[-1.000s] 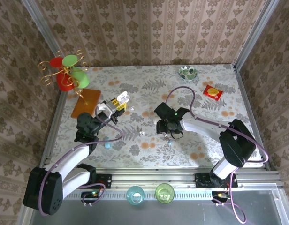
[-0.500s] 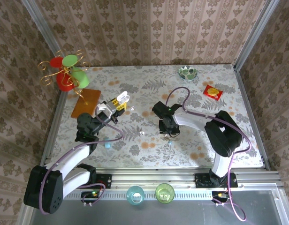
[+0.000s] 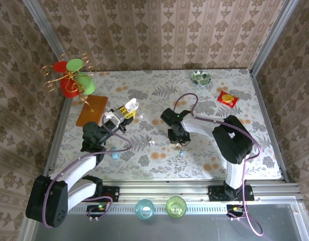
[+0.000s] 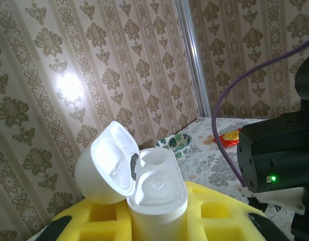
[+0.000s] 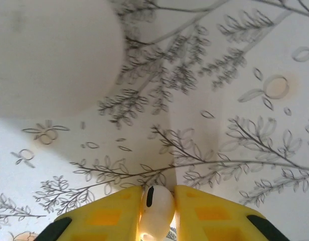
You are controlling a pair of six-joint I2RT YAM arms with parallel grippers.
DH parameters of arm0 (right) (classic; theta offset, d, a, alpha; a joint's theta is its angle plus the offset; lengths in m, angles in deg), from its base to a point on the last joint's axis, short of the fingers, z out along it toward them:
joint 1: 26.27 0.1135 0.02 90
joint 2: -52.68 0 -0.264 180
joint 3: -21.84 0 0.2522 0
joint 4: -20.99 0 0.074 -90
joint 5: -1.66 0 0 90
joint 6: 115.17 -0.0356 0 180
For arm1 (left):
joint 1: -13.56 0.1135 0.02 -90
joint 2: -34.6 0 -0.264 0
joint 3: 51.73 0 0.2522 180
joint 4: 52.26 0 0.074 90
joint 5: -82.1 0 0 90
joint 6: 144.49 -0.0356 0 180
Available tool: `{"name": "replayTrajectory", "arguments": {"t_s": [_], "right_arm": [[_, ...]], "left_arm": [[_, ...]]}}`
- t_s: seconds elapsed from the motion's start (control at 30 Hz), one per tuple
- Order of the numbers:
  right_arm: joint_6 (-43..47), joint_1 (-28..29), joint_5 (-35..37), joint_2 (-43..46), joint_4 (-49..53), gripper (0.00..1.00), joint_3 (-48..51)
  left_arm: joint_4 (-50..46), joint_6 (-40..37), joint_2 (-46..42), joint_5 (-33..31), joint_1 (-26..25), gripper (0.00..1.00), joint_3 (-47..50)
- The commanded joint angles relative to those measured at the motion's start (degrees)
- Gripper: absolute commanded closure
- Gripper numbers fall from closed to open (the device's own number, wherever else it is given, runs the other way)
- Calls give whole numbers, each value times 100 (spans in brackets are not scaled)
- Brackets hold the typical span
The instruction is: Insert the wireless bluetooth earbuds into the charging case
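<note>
The charging case (image 4: 155, 188) is white and stands upright with its lid hinged open to the left and its two wells empty. My left gripper (image 4: 157, 223) is shut on its lower body between yellow pads; from above the case (image 3: 132, 105) sits at the tip of that gripper (image 3: 125, 110). My right gripper (image 5: 158, 195) points down close over the patterned tabletop, shut on one white earbud (image 5: 157, 210) with a dark slot on it. In the top view the right gripper (image 3: 178, 140) is at mid-table. A tiny pale bit (image 3: 151, 142) lies on the table between the arms.
A green-patterned bowl (image 3: 200, 78) and a red packet (image 3: 227, 99) sit at the back right. An orange card (image 3: 92, 109) and a wire ornament (image 3: 71, 78) stand at the back left. A small blue piece (image 3: 114, 155) lies by the left arm. Two cups (image 3: 144, 208) stand below the table edge.
The right gripper's jaws have closed onto the earbud, and the right arm has folded in toward the left. The left arm and the case have not moved.
</note>
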Motion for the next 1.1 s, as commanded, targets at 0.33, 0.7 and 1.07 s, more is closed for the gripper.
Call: {"name": "replayTrajectory", "arguments": {"t_s": [0.33, 0.7, 1.07], "right_arm": [[4466, 442, 300, 266, -492, 78, 282], [3978, 476, 739, 1138, -949, 40, 780], [634, 445, 390, 1080, 571, 29, -201]], "left_arm": [[-110, -56, -388, -58, 24, 100, 85], [-268, -84, -604, -118, 10, 100, 7], [-278, -258, -548, -127, -2, 100, -39]]}}
